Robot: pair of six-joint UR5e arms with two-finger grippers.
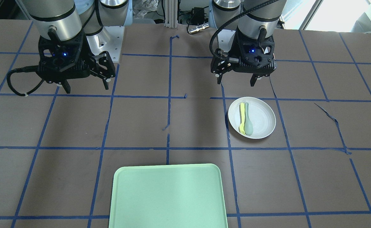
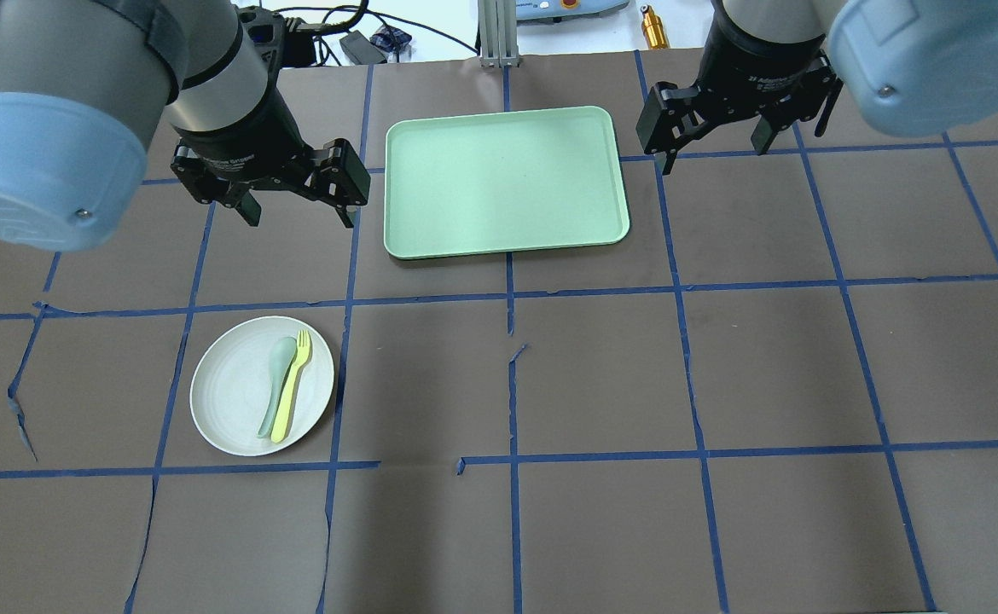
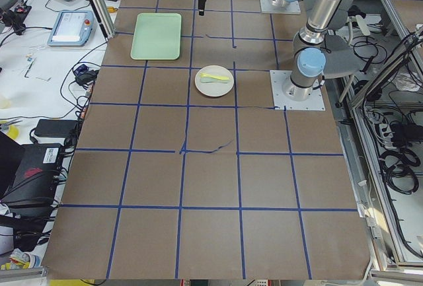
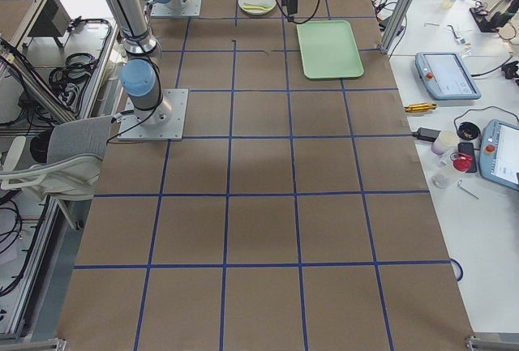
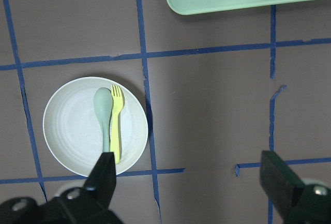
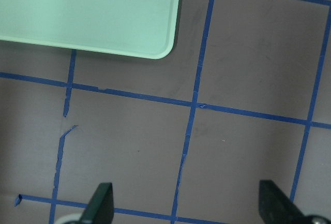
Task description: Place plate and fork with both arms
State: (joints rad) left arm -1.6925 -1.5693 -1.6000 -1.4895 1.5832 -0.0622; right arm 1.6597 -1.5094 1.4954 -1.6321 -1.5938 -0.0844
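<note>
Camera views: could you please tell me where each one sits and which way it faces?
Front-facing: across the table, facing the robot, steeply down; left end effector, right end effector.
Overhead: behind the shoulders, looking forward-down; left arm, right arm.
Exterior left: table's end, left side; arms at top.
Exterior right: opposite end; arms at top.
Left wrist: down on plate; own fingers.
Right wrist: down on tray corner; own fingers.
Shared: front-facing and overhead both show plate, tray, mirrored.

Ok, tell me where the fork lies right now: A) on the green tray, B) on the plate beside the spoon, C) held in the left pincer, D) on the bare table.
B: the fork lies on the plate, side by side with the spoon.
</note>
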